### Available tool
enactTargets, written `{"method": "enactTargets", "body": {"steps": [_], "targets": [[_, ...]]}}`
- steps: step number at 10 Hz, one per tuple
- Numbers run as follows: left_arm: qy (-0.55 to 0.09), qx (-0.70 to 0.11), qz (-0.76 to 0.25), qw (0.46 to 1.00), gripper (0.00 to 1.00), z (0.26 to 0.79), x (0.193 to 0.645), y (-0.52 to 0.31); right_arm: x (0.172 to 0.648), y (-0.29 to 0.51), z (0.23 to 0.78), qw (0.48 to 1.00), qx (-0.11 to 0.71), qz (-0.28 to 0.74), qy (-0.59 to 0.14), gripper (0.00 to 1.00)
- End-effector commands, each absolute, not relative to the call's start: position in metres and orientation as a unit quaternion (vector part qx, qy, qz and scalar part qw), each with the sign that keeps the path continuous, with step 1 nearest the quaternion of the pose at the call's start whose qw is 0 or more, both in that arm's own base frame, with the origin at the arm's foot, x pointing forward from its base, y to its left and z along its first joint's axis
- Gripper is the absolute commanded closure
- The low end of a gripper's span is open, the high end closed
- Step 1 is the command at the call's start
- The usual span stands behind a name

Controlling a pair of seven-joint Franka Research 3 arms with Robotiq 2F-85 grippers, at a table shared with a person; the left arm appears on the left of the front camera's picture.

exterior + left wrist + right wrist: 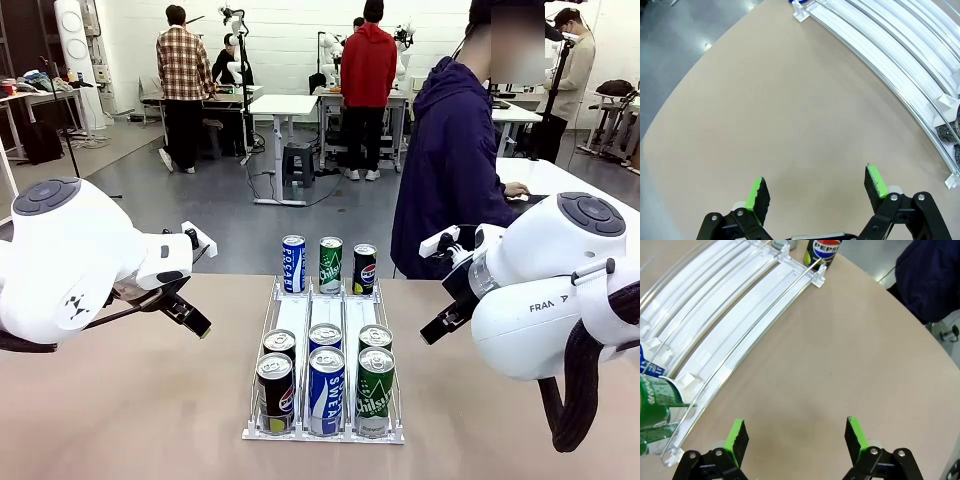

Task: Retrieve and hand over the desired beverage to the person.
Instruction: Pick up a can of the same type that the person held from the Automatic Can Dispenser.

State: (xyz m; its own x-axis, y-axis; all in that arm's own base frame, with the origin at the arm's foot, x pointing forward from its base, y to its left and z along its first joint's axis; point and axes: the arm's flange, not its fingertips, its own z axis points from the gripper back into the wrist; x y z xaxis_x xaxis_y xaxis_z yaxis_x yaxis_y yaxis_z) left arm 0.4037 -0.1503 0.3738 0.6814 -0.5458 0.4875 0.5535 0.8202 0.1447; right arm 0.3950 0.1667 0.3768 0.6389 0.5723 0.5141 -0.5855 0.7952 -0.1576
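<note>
Both pairs of jaws are spread wide with nothing between the green pads: the left gripper (815, 187) hangs over bare tan table (765, 110) just off the left side of the white rack (900, 55), and the right gripper (796, 432) hangs off the rack's right side. In the three lanes, a near Pepsi can (275, 392), a blue Sweat can (326, 390) and a near green can (374, 392) sit at the robot's end with three more cans close behind. At the far end a Pocari can (292, 264), a far green can (330, 264) and a far Pepsi can (365, 268) stand upright, and the person (450, 170) in the dark purple jacket stands beyond, right of the rack.
</note>
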Motion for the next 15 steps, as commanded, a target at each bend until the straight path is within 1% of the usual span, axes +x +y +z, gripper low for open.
{"method": "enactTargets", "body": {"steps": [1, 2, 3, 5, 8, 9, 10, 13, 14, 15], "targets": [[-0.269, 0.019, -0.310, 0.912, 0.00, 0.415, 0.392, -0.155, 0.378, 0.162, 0.411, 0.899, 0.000, 0.325, -0.295, 0.00], [-0.277, 0.027, -0.316, 0.907, 0.00, 0.435, 0.387, -0.153, 0.370, 0.161, 0.432, 0.896, -0.016, 0.330, -0.297, 0.00], [-0.289, 0.036, -0.326, 0.899, 0.00, 0.472, 0.379, -0.151, 0.352, 0.157, 0.471, 0.893, -0.031, 0.330, -0.306, 0.00], [-0.315, 0.030, -0.333, 0.888, 0.00, 0.538, 0.369, -0.152, 0.324, 0.155, 0.531, 0.880, -0.056, 0.346, -0.321, 0.00], [-0.338, 0.045, -0.332, 0.880, 0.00, 0.594, 0.345, -0.158, 0.290, 0.153, 0.602, 0.870, -0.078, 0.344, -0.345, 0.00], [-0.348, 0.051, -0.333, 0.875, 0.00, 0.600, 0.343, -0.154, 0.289, 0.154, 0.610, 0.868, -0.084, 0.341, -0.350, 0.00], [-0.341, 0.033, -0.327, 0.881, 0.00, 0.598, 0.346, -0.155, 0.290, 0.147, 0.596, 0.870, -0.064, 0.345, -0.347, 0.00], [-0.341, 0.033, -0.327, 0.881, 0.00, 0.598, 0.346, -0.155, 0.290, 0.147, 0.596, 0.870, -0.064, 0.345, -0.347, 0.00], [-0.341, 0.034, -0.328, 0.880, 0.00, 0.601, 0.344, -0.156, 0.285, 0.146, 0.605, 0.870, -0.067, 0.345, -0.345, 0.00], [-0.290, -0.059, -0.379, 0.877, 0.00, 0.610, 0.346, -0.133, 0.289, 0.117, 0.606, 0.867, 0.011, 0.361, -0.344, 0.00]]}}
